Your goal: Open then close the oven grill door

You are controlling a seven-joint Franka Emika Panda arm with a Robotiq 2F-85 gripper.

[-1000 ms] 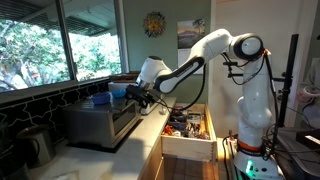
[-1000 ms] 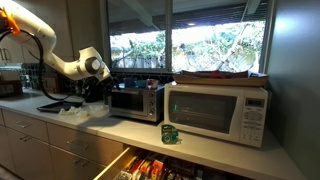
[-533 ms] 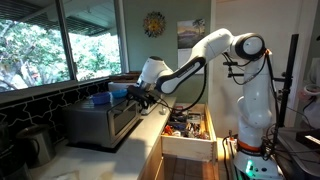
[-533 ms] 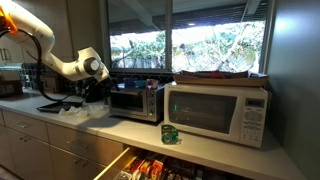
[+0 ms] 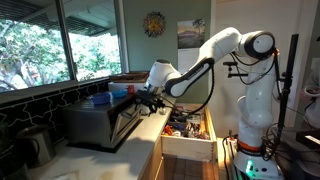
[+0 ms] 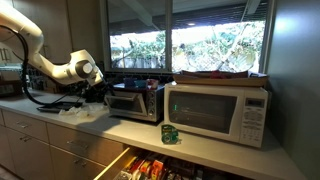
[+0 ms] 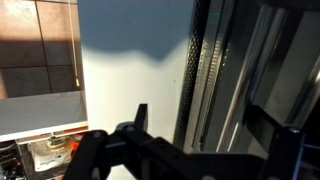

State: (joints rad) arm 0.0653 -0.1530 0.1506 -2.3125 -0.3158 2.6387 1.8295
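Starting at the end effector [image 5: 142, 99] — parked right up against the top edge of the oven grill door [image 5: 125, 121], about where the handle bar runs. It's released, wide open, though honestly hard to make out: way too small and dark in both exterior views, and nothing but murky black shapes along the bottom of the wrist view.

Moving out to the door itself: tipped outward from the top, partly open, with the bottom edge held at the front of the boxy grey toaster oven [image 5: 90, 125]. Dark glass panel, silvery frame. Looks like the same panel filling the right side of the wrist view, though too close up to be sure.

Then the oven: sitting on the tabletop [image 5: 110, 162] under a big window [image 5: 50, 45], with something blue [image 5: 100, 97] on its roof. In an exterior view, a white microwave [image 6: 218, 113] just beside it, door shut, plus a green object [image 6: 170, 133] on the tabletop out front.

Lower down, a light wooden drawer [image 5: 188, 130] pulled open and crammed with odds and ends — visible in both exterior views.

Last, the white arm [image 5: 215, 48], arching over from its base and reaching down to the door.
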